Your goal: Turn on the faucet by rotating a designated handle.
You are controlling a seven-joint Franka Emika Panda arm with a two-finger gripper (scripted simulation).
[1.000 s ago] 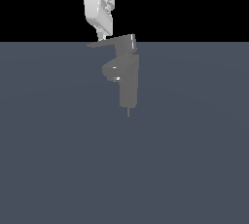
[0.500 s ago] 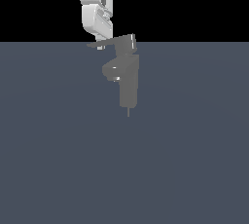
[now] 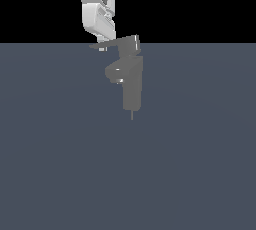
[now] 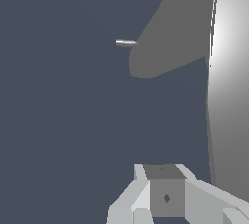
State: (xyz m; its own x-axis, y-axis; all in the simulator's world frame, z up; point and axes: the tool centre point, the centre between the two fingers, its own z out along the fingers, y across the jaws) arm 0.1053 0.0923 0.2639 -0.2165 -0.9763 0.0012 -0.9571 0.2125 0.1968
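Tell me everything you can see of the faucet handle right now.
The handle is a thin flat grey lever, metallic-looking, joined to a short slanted cap atop the faucet. It lies roughly level and tapers to a point toward the exterior view's left. The gripper sits right at its tip; actual contact can't be confirmed.

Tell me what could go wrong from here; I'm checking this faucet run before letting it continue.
The claw sits right at the thin tip of the handle, so it may slip off the narrow point instead of pushing it round. The arm crowds the faucet top, so a sideways sweep might knock the body. Whether the claw is open or shut cannot be told, which leaves contact uncertain.
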